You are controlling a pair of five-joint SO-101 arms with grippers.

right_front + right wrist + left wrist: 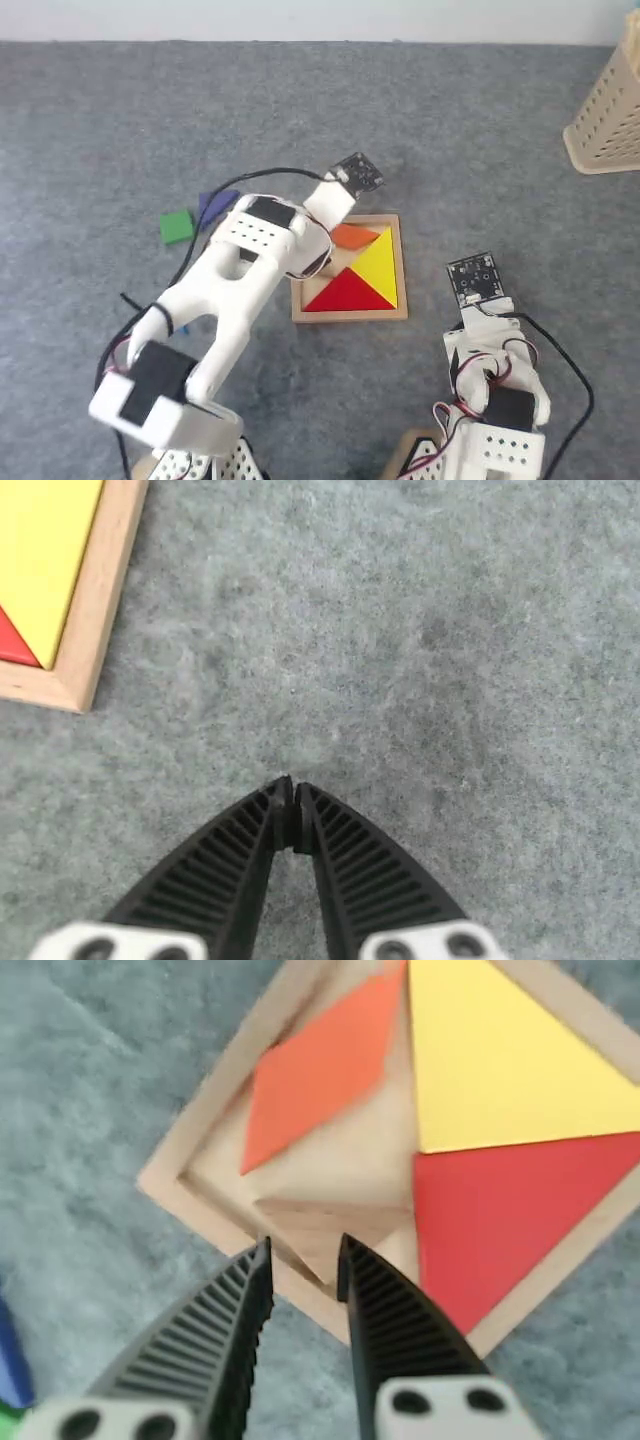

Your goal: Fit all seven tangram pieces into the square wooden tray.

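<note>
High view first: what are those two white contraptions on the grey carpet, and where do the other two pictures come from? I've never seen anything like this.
They are two small robot arms, the left arm and the right arm, seen from a camera fixed above the table. Each arm ends in a black two-fingered tool and carries its own camera at the wrist; the other two pictures come from those cameras. On the grey carpet lies a square wooden tray holding an orange piece, a yellow triangle and a red triangle. A green square and a blue piece lie outside it. The left tool is open over the tray, around the tip of a pale wooden triangle lying inside. The right tool is shut on nothing, above the carpet beside the tray.
</note>
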